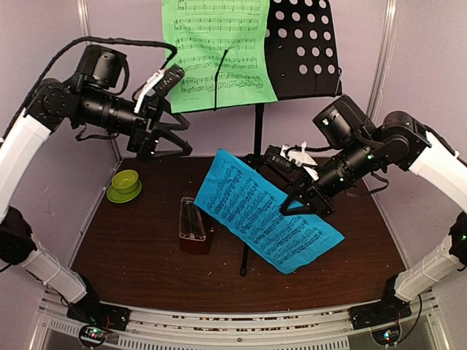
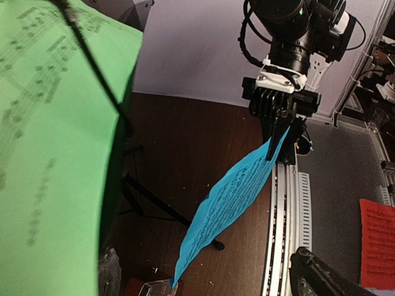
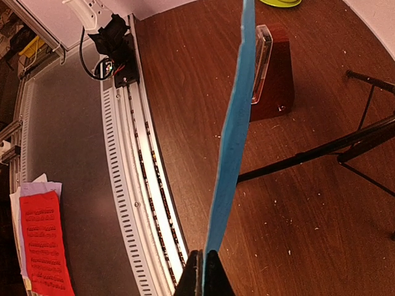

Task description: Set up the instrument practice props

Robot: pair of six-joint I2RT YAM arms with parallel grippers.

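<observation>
The black music stand [image 1: 310, 47] rises at the back, and the green sheet [image 1: 215, 51] rests on the left half of its punched desk. My left gripper [image 1: 182, 135] hovers open just left of that sheet's lower edge, holding nothing; one of its fingers [image 2: 315, 274] shows in the left wrist view. My right gripper [image 1: 293, 205] is shut on the right part of the blue sheet [image 1: 266, 211], which hangs tilted above the table. In the right wrist view the blue sheet [image 3: 234, 135] runs edge-on out of the pinched fingertips [image 3: 213, 277]. The reddish-brown metronome [image 1: 195, 227] stands under the sheet's left corner.
A lime-green bowl [image 1: 125, 184] sits at the table's left edge. The stand's thin tripod legs [image 3: 321, 148] spread over the middle of the dark wooden table [image 1: 139, 248]. A red sheet [image 3: 43, 240] lies beyond the metal rail [image 3: 139, 185] at the table's near edge.
</observation>
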